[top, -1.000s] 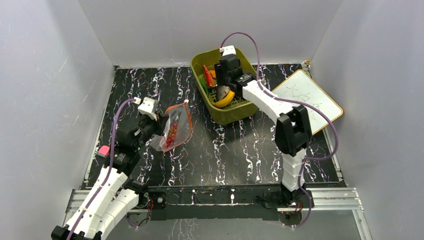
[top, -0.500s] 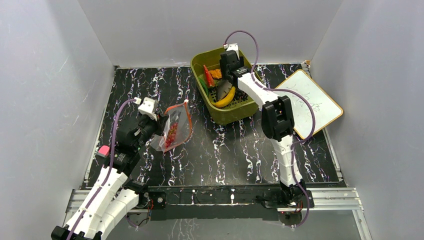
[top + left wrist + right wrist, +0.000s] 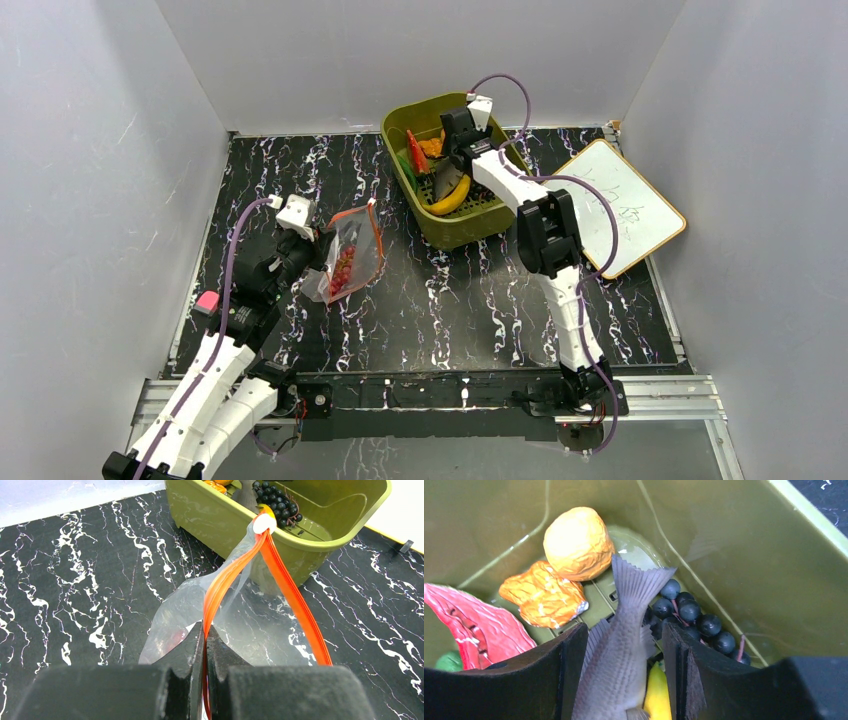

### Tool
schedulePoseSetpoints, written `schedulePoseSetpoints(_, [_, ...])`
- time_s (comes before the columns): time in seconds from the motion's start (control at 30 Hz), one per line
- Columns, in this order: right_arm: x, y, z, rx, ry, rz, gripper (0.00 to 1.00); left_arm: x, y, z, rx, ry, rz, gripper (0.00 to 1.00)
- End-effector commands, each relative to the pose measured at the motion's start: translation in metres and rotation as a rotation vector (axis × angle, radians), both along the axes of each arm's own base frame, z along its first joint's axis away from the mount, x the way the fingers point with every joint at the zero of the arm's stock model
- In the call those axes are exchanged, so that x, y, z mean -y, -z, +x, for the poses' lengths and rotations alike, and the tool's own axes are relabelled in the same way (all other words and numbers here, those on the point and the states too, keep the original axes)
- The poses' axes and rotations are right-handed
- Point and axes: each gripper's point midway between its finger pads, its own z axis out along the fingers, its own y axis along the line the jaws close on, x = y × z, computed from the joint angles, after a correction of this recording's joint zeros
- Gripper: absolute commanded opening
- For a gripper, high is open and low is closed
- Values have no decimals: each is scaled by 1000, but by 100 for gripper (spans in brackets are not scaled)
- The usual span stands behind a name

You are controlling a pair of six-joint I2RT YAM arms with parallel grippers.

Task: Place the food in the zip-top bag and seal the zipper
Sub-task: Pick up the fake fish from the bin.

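The clear zip-top bag (image 3: 350, 262) hangs above the black mat with red food (image 3: 343, 268) inside. My left gripper (image 3: 205, 627) is shut on its red-orange zipper (image 3: 295, 595), which holds the mouth apart. My right gripper (image 3: 624, 630) is down in the olive basket (image 3: 470, 228), open, its fingers either side of a grey toy fish (image 3: 621, 670) with a gap on the right. Around it lie an orange ball (image 3: 578, 542), a crinkled orange piece (image 3: 544, 595), a red slice (image 3: 474, 620), dark grapes (image 3: 696, 617) and a yellow banana (image 3: 658, 695).
The basket stands at the back of the mat, just beyond the bag's far corner. A white board (image 3: 615, 205) lies tilted at the right edge. Grey walls close in on both sides and the back.
My right arm has reached farther toward the back of the basket and its jaws have narrowed a little around the fish. The left gripper and the bag have stayed put.
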Motion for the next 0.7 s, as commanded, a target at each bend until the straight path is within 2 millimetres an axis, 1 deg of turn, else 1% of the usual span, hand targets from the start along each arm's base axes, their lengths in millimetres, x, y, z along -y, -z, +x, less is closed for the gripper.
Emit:
schedulePoseSetpoints(0.0, [-7, -24, 20, 133, 106, 138, 53, -1, -1, 1, 17, 0, 8, 0])
schedulePoseSetpoints(0.13, [-2, -11, 18, 114, 148, 143, 52, -3, 0, 2, 15, -10, 15, 0])
schedulePoseSetpoints(0.27, [3, -6, 18, 121, 184, 145, 53, -3, -3, 1, 26, -10, 14, 0])
schedulePoseSetpoints(0.43, [-6, 6, 23, 110, 143, 157, 50, -2, -3, 0, 28, 0, 14, 0])
schedulePoseSetpoints(0.53, [-2, 16, 25, 89, 164, 153, 49, -3, -3, -1, 31, -1, 15, 0])
schedulePoseSetpoints(0.67, [-5, 19, 29, 86, 142, 175, 47, -3, -5, -1, 38, 1, 16, 0])
